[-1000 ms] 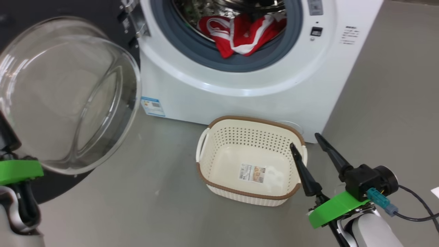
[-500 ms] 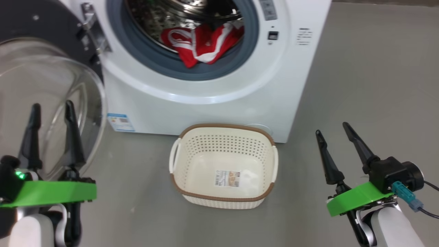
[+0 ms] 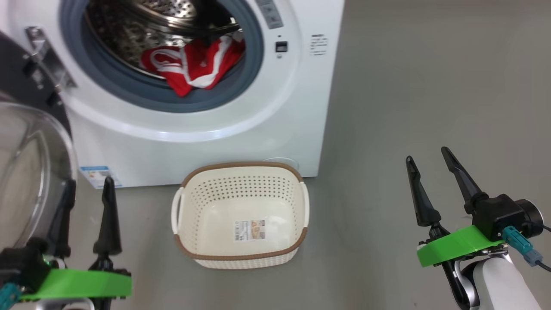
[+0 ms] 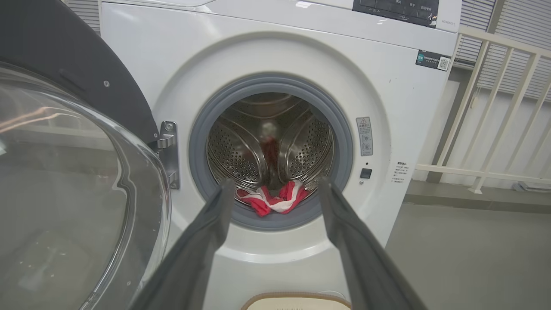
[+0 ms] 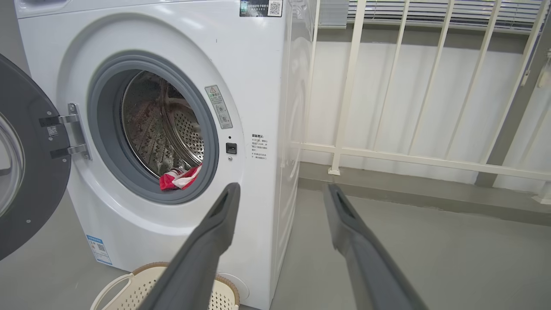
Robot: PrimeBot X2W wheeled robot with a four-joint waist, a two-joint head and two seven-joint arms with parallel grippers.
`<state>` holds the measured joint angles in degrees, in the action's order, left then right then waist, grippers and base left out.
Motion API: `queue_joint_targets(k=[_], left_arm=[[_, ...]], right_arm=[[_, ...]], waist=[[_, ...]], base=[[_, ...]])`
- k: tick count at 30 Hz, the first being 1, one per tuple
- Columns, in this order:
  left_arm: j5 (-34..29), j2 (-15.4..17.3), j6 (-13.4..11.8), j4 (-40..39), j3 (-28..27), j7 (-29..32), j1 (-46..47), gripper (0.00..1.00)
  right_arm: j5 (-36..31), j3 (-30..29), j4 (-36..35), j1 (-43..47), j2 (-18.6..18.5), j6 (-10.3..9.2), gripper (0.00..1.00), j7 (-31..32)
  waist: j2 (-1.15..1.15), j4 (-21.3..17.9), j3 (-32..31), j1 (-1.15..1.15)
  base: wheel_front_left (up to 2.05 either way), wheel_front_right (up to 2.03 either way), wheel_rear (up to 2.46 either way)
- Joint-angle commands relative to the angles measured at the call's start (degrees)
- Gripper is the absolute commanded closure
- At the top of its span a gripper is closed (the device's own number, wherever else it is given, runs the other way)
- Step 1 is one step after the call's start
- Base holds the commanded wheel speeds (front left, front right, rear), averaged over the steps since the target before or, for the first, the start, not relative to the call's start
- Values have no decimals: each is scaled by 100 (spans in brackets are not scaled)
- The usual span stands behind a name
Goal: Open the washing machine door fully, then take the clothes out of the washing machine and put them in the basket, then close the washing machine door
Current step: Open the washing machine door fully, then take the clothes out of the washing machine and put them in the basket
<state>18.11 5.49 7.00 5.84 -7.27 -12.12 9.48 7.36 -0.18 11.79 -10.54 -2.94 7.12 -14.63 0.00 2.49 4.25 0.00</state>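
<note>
Closest, down at the lower left of the head view: left hand (image 3: 89, 181), two dark fingers spread wide apart, holding nothing, tips pointing up, near the glass of the washing machine door (image 3: 26, 172). Down at the lower right: right hand (image 3: 427, 154), fingers spread wide as well, holding nothing, above the grey floor (image 3: 409, 86), well apart from the other things. Between the two hands, a bit farther off: the basket (image 3: 241, 189), cream-white with little holes and a brown rim, upright on the floor, a small label (image 3: 249, 229) stuck to its bare bottom. Right behind the basket: the washing machine (image 3: 193, 142), big and white, with a small blue sticker (image 3: 100, 175) low on the front. Swung wide open at the left side, hung on metal hinges there: the door, dark rim and round clear bowl. Farther in, past the grey rubber ring (image 3: 254, 73): the clothes (image 3: 193, 64), bright red with white bands, bunched at the front bottom of the shiny steel drum (image 3: 129, 26), one red bit draped over the ring. Farthest back, to the right of the machine in the right wrist view: a pale railing (image 5: 387, 86).
</note>
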Motion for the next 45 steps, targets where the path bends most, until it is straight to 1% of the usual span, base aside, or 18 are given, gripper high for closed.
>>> queue_joint_targets(k=[1, 8, 15, 25, 39, 45], left_arm=[[-34, 146, -33, -185, -205, -69, -20, 0], [-62, 115, -77, -233, -191, -118, -486, 0], [-23, 85, -84, -129, -193, -164, -828, 0], [-41, 40, -160, 87, -141, -203, -1048, 0], [-82, 64, -270, -56, -62, -131, -1219, 0], [-180, 84, -445, -204, -61, -95, -1244, 0]], right_arm=[[-43, 113, -183, -39, 6, 36, 0, -37], [-19, 131, -252, 103, 6, 36, 0, -37], [104, 120, -319, 444, 6, 36, 0, -37], [40, 207, -352, 705, 6, 36, 0, -37], [15, 136, -445, 816, 6, 36, 0, -37], [46, 150, -442, 815, 6, 36, 0, -37]], waist=[[0, -205, -7, 0], [0, -454, -128, 0], [0, -591, -334, 0], [0, -643, -498, 0], [0, -638, -591, 0], [0, -654, -602, 0]], base=[[0, 0, 0], [0, 0, 0], [0, 0, 0], [0, 0, 0], [0, 0, 0], [17, -17, 0]])
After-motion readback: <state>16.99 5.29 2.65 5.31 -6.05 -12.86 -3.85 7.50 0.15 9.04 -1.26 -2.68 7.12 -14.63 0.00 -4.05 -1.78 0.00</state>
